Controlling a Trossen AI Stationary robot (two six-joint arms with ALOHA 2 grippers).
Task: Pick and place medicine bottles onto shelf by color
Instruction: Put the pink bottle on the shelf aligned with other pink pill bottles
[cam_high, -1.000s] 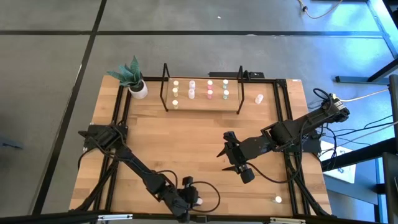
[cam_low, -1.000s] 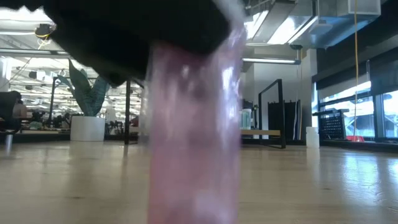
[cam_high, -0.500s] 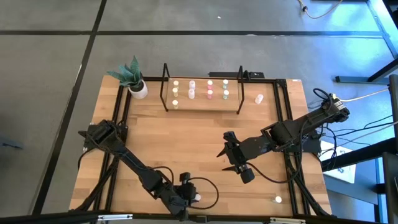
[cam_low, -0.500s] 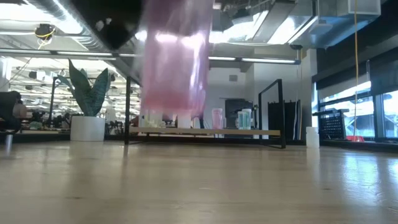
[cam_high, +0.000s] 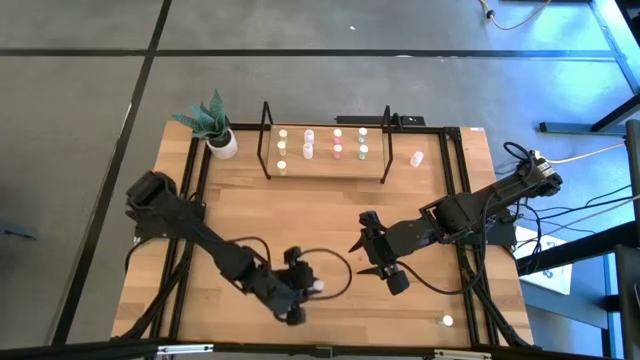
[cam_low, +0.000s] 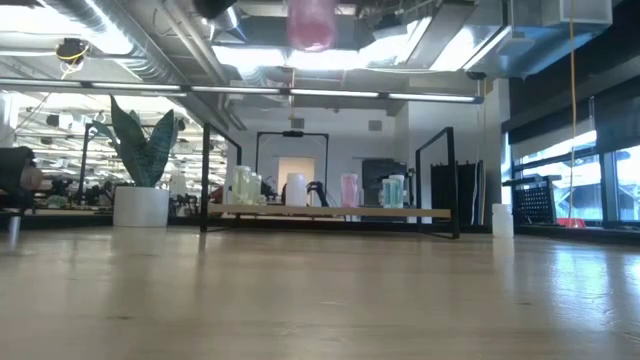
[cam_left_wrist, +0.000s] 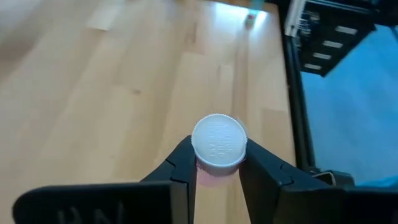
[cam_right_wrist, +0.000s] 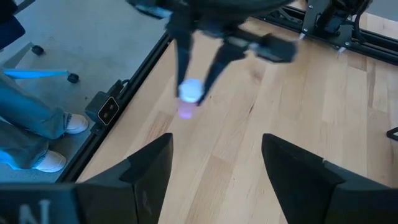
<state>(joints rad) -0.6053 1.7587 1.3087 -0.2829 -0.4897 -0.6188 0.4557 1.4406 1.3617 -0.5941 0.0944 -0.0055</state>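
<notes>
Above near table edge | left pincer (cam_left_wrist: 216, 165) grips pink bottle (cam_left_wrist: 218, 143) | right pincer (cam_high: 362, 244) open

- The left arm reaches from the table's left edge toward the near middle, its wrist bent over the board.
- The left gripper (cam_high: 311, 287) is lifted clear of the tabletop, its two fingers (cam_left_wrist: 184, 163) clamped on either side of a pink bottle (cam_left_wrist: 218, 144).
- The right arm stretches in from the right edge; the right gripper (cam_high: 362, 256) hangs near the table's middle, fingers (cam_right_wrist: 149, 163) spread wide with nothing between them.
</notes>
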